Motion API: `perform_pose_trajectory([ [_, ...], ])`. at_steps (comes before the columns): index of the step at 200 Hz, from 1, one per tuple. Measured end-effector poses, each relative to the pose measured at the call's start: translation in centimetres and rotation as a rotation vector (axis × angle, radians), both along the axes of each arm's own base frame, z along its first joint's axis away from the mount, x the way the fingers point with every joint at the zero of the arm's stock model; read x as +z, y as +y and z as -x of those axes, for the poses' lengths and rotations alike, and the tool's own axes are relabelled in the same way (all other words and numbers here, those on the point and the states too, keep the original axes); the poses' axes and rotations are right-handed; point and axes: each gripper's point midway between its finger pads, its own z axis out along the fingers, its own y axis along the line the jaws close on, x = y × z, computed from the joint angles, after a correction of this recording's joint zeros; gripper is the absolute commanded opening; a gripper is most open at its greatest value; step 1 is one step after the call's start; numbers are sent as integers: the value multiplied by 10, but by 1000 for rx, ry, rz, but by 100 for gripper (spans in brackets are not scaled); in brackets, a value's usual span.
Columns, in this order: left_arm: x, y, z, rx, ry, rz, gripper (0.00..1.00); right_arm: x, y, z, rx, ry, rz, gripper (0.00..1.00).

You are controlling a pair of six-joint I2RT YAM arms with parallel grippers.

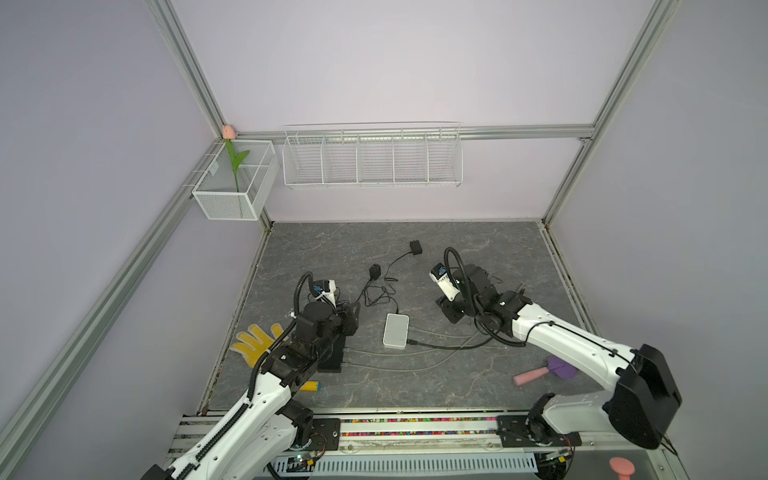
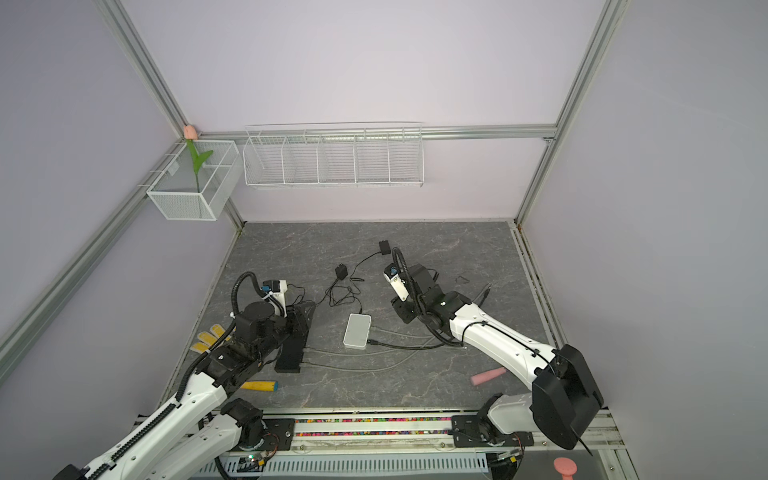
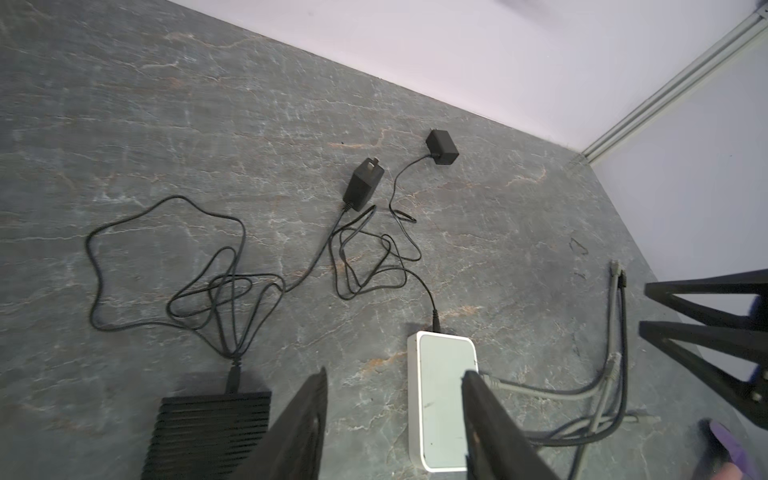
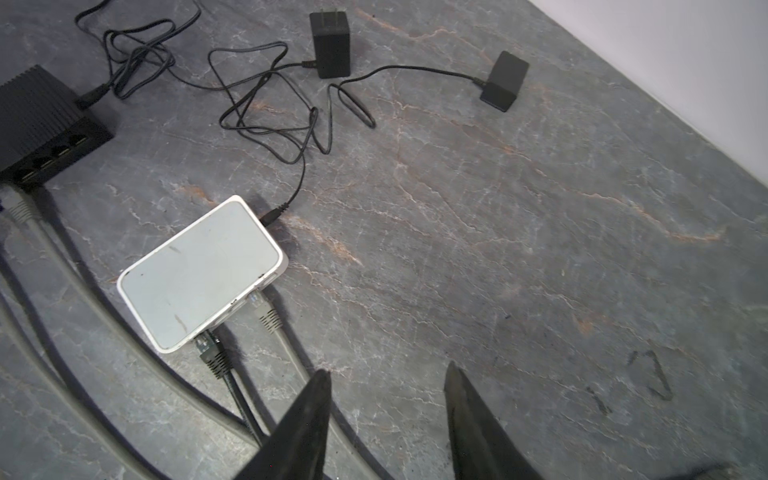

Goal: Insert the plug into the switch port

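Sitting at the near corner of the switch [image 4: 199, 270], the black plug [image 4: 211, 351] has its clear tip against the port face and seems to be in a port; how deep, I cannot tell. A grey plug [image 4: 266, 313] meets the same face just beside it, toward the switch's far end. Both cables trail off to the right of the switch.

The right gripper [image 4: 386, 370] hangs to the right of the switch, near the black plug but apart from it, with bare table showing between its fingers [image 4: 307, 419]. Its jaws stand partly apart and hold nothing.

The left gripper [image 3: 395, 372] is on the switch's left, over the gap between it and the black switch [image 3: 208, 432]. Its jaws also stand partly apart and empty. In the left wrist view one finger [image 3: 490, 428] crosses in front of the switch, but both top views show the gripper apart from it, not touching.

A thin power lead [image 4: 274, 214] enters the switch's far end, and two black adapters [image 4: 331, 43] [image 4: 504, 81] lie beyond that end. Loose cable ends [image 3: 615, 270] lie on the table well to the right of the switch.
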Motion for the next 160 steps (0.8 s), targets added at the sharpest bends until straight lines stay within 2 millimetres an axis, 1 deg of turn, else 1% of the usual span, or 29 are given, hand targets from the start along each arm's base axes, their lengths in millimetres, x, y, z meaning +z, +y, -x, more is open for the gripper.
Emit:
perform_pose_trajectory([
  [26,3,12,1,48,-20,-27,53,12,-15,-1,-50,-53,-23,49],
  [42,5,17,2,67,-31,-38,53,21,-23,-1,-77,-91,-45,54],
  [90,12,31,2,123,-66,-63,53,40,-53,1,-174,-185,-73,55],
  [120,18,40,5,157,-92,-73,54,44,-77,4,-258,-236,-86,61],
  [160,29,50,10,193,-138,-72,54,45,-111,13,-371,-305,-97,62],
])
